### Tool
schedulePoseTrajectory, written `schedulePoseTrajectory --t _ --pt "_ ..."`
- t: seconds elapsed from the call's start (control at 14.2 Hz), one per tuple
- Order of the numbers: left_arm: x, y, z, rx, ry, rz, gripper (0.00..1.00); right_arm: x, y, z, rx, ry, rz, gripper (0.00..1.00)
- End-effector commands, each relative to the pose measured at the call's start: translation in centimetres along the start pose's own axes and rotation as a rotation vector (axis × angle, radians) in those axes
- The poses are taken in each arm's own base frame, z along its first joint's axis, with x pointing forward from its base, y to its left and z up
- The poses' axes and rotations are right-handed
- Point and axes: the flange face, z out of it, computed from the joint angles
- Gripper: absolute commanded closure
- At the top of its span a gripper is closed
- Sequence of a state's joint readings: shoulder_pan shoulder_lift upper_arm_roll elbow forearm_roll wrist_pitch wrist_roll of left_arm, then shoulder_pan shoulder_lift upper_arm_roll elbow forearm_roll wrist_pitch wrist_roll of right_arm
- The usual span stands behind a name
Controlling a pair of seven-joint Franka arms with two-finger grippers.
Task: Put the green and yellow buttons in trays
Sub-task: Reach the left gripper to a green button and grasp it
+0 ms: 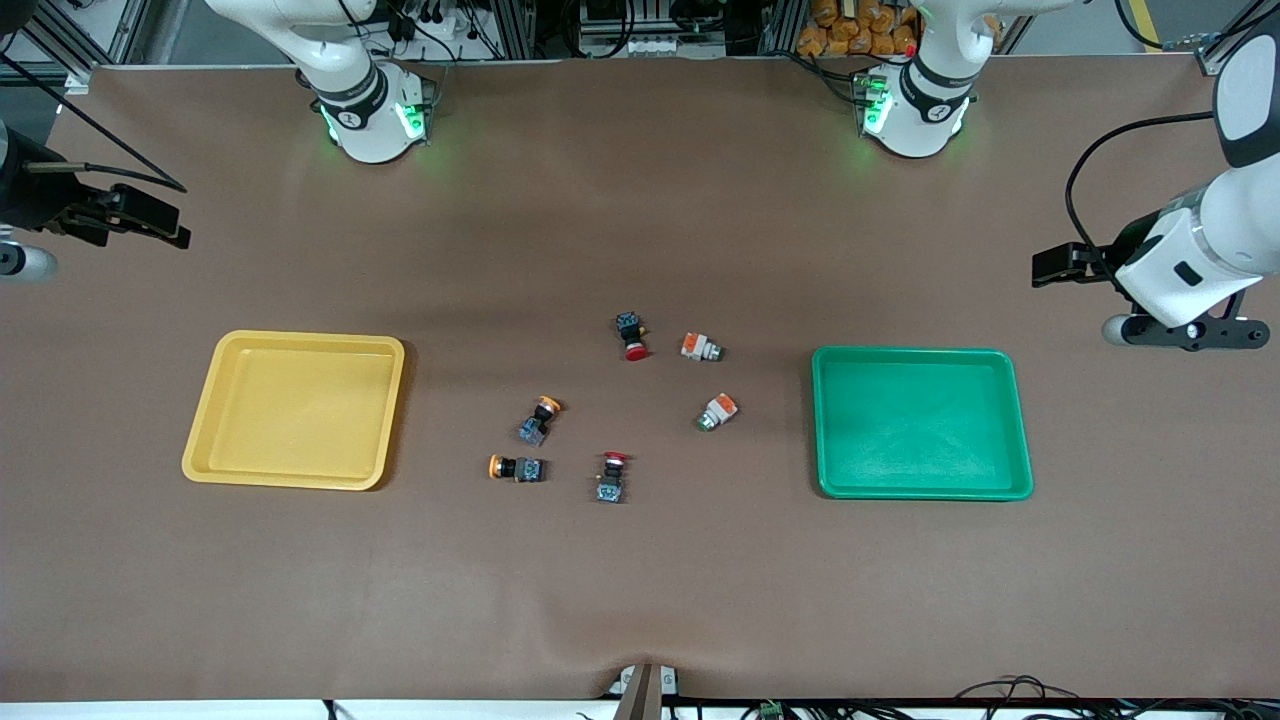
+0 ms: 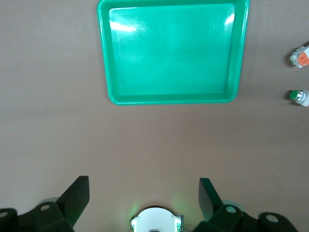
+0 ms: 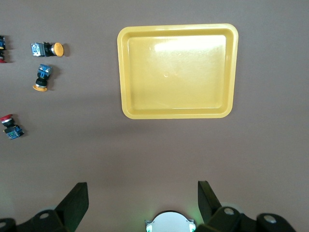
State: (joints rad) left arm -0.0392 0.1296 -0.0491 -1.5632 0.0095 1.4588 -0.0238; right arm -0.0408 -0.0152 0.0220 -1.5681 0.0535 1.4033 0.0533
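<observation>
The green tray [image 1: 920,358] [image 2: 171,99] lies toward the left arm's end and the yellow tray [image 1: 300,340] [image 3: 178,113] toward the right arm's end; both hold nothing. Between them lie two green buttons [image 1: 702,348] [image 1: 717,412], also in the left wrist view [image 2: 300,57] [image 2: 298,95]. Two yellow buttons [image 1: 540,419] [image 1: 516,468] lie closer to the yellow tray and show in the right wrist view [image 3: 42,77] [image 3: 47,49]. My left gripper [image 1: 1060,265] [image 2: 144,186] hangs open over bare table beside the green tray. My right gripper [image 1: 150,220] [image 3: 143,191] hangs open over bare table beside the yellow tray.
Two red-capped black switches [image 1: 632,336] [image 1: 611,476] lie among the buttons. Both of them [image 3: 10,126] show in the right wrist view. Brown paper covers the table [image 1: 640,600].
</observation>
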Motion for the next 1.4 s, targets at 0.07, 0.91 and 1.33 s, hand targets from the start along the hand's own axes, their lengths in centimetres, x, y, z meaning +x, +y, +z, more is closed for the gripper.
schedulePoseTrajectory --t 0.07,0.91,1.33 --pt "1.5 2.9 1.4 0.016 0.003 0.000 0.00 -0.3 0.1 0.2 -0.008 0.003 0.017 0.00" --pt "9.3 20.0 12.8 -0.038 0.133 -0.015 0.00 -0.1 0.3 0.7 -0.007 0.002 0.022 0.00" --pt "11.3 26.2 18.8 -0.087 0.201 0.037 0.00 -0.1 0.4 0.9 -0.009 -0.004 0.023 0.00"
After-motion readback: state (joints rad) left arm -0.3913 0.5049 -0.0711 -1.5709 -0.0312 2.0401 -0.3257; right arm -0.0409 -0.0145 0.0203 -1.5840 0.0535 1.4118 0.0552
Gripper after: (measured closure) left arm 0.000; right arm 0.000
